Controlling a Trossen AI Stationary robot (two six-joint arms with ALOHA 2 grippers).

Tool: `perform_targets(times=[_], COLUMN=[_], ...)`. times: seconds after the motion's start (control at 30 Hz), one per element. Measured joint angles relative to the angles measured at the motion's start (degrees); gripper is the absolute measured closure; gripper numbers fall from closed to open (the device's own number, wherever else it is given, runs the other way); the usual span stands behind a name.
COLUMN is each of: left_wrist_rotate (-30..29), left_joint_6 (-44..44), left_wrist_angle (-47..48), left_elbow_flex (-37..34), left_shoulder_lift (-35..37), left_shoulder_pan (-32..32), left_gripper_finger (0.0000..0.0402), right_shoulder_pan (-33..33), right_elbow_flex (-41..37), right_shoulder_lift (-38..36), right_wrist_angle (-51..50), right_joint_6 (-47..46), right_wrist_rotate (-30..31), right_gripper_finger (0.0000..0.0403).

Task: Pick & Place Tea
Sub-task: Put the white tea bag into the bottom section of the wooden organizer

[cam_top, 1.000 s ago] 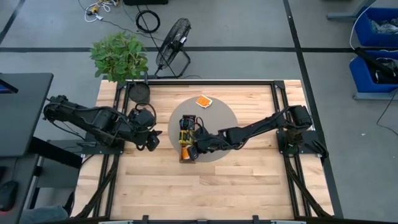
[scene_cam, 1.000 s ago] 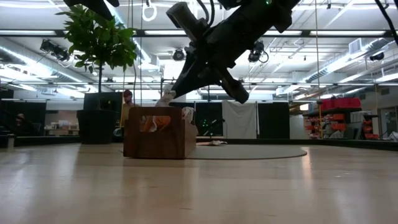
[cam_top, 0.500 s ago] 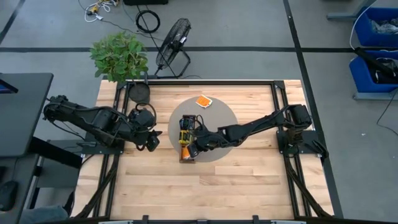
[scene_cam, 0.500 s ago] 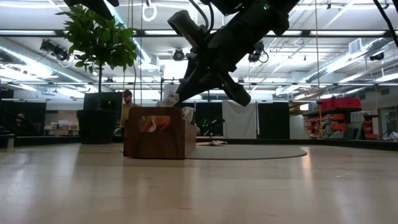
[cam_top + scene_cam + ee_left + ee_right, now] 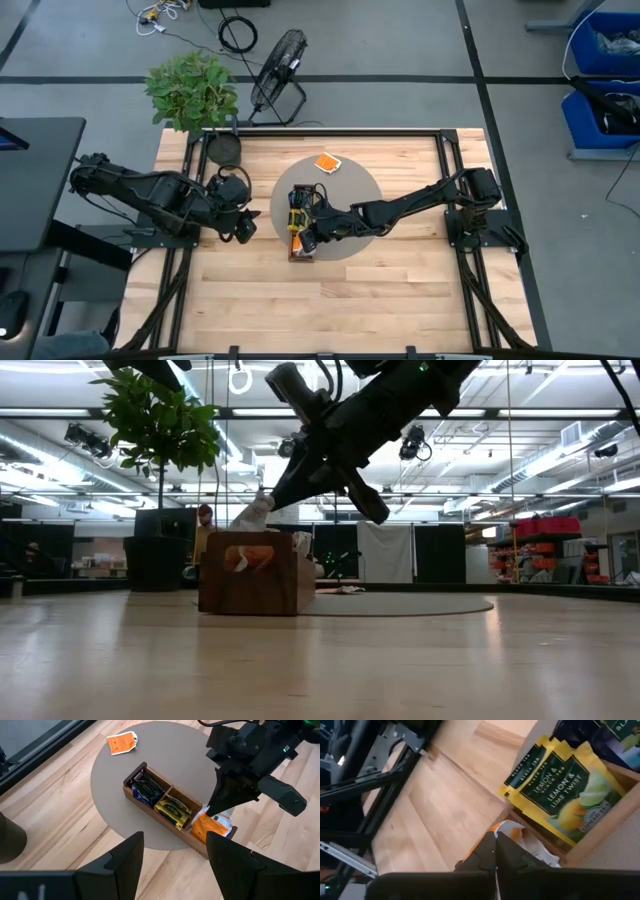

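Right gripper (image 5: pixel 303 240) is clamped on an orange-and-white square tea sachet (image 5: pixel 512 832), angled down over the end compartment of the long brown wooden tray (image 5: pixel 161 822), evidently for insertion. The other compartments hold yellow-green sachets (image 5: pixel 172 808) and dark blue ones (image 5: pixel 146 791). A loose orange sachet (image 5: pixel 327 163) lies at twelve o'clock on the desk (image 5: pixel 400 290). Left gripper (image 5: pixel 243 227) waits half open at nine o'clock.
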State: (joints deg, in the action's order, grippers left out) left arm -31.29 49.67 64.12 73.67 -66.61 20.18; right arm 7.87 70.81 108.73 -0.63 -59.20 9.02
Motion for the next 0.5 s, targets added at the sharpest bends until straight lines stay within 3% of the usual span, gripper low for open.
perform_targets(times=[0.5], left_wrist_rotate=[0.0], left_joint_6=[0.02], left_wrist_angle=[-0.26], left_elbow_flex=[0.0], left_shoulder_lift=[0.0], left_shoulder_pan=[0.0], left_gripper_finger=[0.0181], right_shoulder_pan=[-0.8], right_elbow_flex=[0.79], right_shoulder_lift=[1.55], right_wrist_angle=[-2.93], right_joint_6=[1.27], right_wrist_rotate=[-1.39], right_gripper_finger=[0.0403])
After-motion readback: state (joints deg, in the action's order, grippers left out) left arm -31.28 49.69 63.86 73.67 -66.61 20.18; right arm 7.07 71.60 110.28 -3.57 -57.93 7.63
